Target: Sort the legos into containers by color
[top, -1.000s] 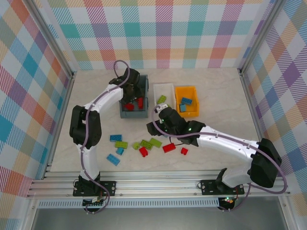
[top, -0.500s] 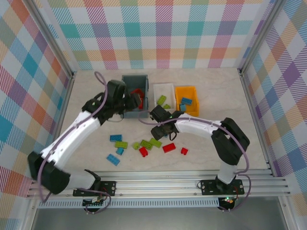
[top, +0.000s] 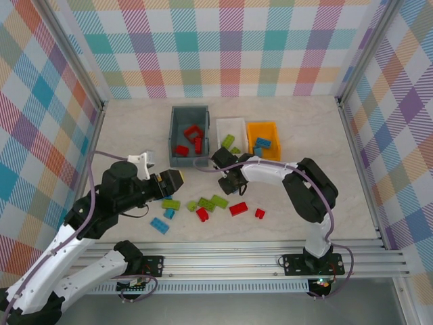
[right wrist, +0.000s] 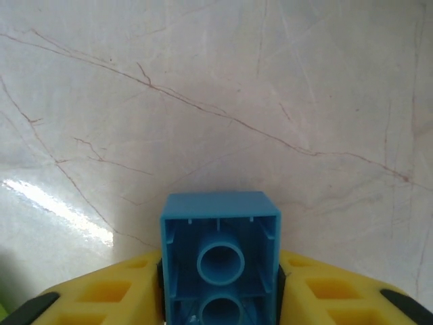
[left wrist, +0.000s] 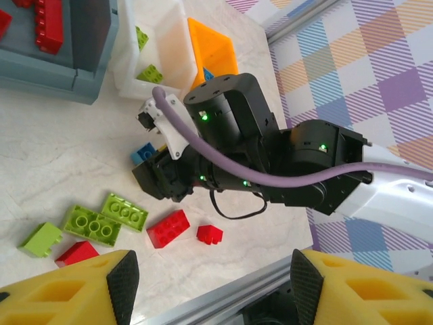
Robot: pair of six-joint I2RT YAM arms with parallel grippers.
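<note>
Near the white container (top: pixel 237 128) our right pincer (top: pixel 227 181) has just closed on a blue lego (right wrist: pixel 220 257), ready for binning; our left pincer (left wrist: pixel 213 284) gapes, empty.

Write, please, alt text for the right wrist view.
The right gripper holds a blue lego brick between its yellow fingers, hollow underside and round tubes facing the camera. Behind it is cream marbled tabletop with thin brown veins.

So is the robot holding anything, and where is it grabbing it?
The right gripper pinches a blue lego by its two sides. The left gripper holds nothing.
</note>
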